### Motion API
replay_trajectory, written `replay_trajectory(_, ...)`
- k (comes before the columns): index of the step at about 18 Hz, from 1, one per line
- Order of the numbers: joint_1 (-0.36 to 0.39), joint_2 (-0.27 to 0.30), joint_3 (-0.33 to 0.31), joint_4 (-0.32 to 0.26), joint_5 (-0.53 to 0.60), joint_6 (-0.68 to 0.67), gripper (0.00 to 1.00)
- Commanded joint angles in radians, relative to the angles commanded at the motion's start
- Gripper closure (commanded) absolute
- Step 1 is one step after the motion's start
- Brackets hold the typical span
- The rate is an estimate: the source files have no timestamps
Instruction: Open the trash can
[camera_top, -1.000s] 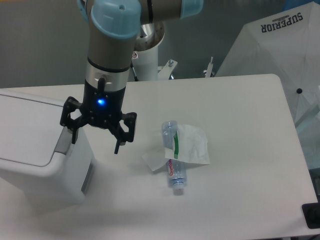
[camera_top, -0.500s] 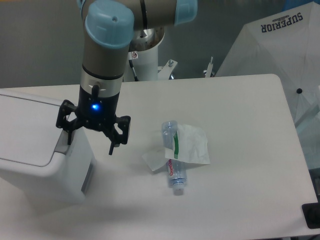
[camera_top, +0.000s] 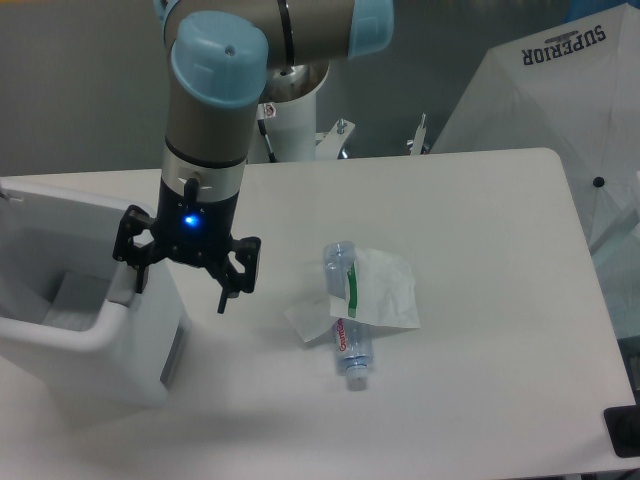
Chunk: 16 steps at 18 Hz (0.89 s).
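Observation:
The white trash can (camera_top: 95, 365) stands at the table's left edge. Its flat lid (camera_top: 70, 215) has swung up out of view at the left, and the inside shows. The grey push tab (camera_top: 121, 291) sits on the right rim. My gripper (camera_top: 178, 292) points down at the can's right rim, open and empty. Its left finger (camera_top: 134, 270) is over the tab; I cannot tell whether it touches. Its right finger (camera_top: 224, 292) hangs in the air beside the can.
A clear plastic bottle (camera_top: 347, 325) lies mid-table partly under a crumpled white wrapper (camera_top: 385, 290). The arm's white base (camera_top: 298, 115) stands behind the table. A white umbrella (camera_top: 560, 90) is at the right, and a black object (camera_top: 622, 432) at the lower right corner.
The trash can lid, flat and shut in the earlier frames, has swung up and the inside now shows. The gripper moved slightly left onto the rim and has since stayed there.

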Motion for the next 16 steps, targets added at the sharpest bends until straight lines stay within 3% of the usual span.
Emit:
replay_trajectory(4, 0.052, -0.003, -0.006, 0.006, 0.003, 0.011, 0.0)
replay_trajectory(10, 0.251, -0.04, -0.005, 0.052, 0.009, 0.078, 0.0)
replay_trajectory(16, 0.391, -0.139, -0.009, 0.066, 0.029, 0.375, 0.0)
